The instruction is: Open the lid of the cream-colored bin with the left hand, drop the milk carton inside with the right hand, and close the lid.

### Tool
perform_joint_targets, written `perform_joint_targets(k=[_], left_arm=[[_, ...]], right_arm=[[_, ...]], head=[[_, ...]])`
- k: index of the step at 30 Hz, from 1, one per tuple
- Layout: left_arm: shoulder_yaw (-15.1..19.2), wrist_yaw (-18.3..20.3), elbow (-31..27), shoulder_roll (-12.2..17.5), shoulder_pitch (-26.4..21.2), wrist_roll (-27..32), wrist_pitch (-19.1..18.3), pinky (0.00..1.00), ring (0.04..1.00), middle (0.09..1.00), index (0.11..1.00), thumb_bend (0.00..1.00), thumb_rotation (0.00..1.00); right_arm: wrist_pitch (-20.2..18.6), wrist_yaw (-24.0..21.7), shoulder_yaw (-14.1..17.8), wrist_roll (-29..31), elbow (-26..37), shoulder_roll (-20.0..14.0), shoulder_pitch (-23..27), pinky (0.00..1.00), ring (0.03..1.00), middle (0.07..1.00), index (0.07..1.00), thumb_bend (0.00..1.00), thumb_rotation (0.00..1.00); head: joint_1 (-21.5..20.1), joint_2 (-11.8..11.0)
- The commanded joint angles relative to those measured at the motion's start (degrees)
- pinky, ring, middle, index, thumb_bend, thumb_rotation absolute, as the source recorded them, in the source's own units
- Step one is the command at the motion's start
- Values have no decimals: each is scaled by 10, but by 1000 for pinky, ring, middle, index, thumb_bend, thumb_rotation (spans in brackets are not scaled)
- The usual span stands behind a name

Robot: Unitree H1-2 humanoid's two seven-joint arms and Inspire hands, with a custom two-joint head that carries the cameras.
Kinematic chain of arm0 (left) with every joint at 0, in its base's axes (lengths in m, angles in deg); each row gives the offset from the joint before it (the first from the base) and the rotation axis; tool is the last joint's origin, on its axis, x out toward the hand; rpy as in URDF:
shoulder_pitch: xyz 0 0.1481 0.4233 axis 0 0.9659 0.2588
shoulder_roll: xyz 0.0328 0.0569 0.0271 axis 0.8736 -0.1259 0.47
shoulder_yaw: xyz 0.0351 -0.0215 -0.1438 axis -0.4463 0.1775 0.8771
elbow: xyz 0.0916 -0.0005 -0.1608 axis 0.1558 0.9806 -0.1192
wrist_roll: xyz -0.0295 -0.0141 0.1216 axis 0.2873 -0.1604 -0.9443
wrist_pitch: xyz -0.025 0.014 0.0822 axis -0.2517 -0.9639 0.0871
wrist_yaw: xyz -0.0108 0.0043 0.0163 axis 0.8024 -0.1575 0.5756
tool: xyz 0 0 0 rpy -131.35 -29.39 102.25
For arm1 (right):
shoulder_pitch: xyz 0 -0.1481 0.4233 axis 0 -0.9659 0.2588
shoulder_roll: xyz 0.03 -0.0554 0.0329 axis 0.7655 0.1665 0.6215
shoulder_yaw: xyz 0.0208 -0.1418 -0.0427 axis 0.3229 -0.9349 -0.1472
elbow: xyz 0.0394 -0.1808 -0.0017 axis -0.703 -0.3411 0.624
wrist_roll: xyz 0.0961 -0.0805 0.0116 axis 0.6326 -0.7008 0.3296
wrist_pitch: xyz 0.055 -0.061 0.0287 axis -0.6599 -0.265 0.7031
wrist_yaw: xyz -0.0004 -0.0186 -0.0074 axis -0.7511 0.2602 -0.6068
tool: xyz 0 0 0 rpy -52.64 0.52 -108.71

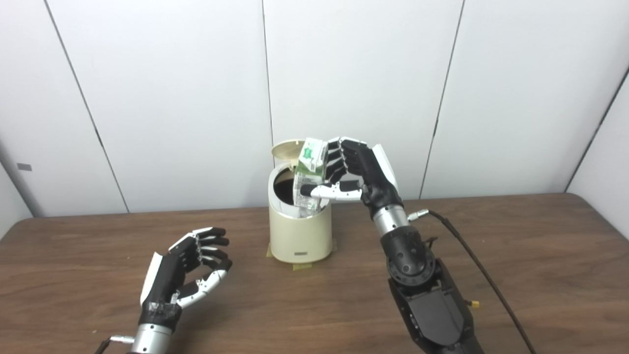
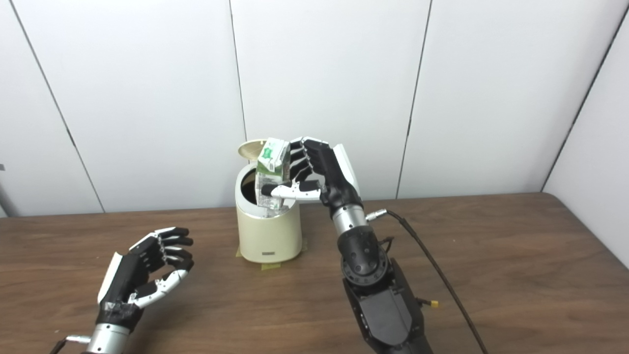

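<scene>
The cream-colored bin (image 1: 300, 236) stands at the back middle of the table with its round lid (image 1: 287, 148) tipped up behind the dark opening. My right hand (image 1: 356, 172) is shut on the white and green milk carton (image 1: 309, 172) and holds it upright over the bin's right rim, its lower end at the opening. My left hand (image 1: 189, 268) is mostly shut and empty, low over the table to the left and in front of the bin, apart from it.
The brown wooden table (image 1: 516, 275) runs to a white panelled wall. A black cable (image 1: 471, 260) trails from my right wrist over the table to the right. Tape tabs (image 1: 300, 266) hold the bin's base.
</scene>
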Motion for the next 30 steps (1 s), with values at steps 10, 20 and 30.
perform_joint_targets(k=[10,20,30], left_arm=[[-13,-13,-8,-21,16,-2,-7,499,575,657,690,504,0],[-23,-1,7,-20,14,6,2,524,581,654,689,496,0],[-21,0,2,-16,20,5,1,528,587,659,688,517,0]], right_arm=[[90,34,-10,-16,-95,4,103,344,409,499,520,516,0],[127,48,-13,-22,-143,3,121,345,414,498,517,517,0],[174,66,-30,-52,-162,-10,123,355,418,492,517,517,0]], head=[[8,4],[9,5],[3,7]])
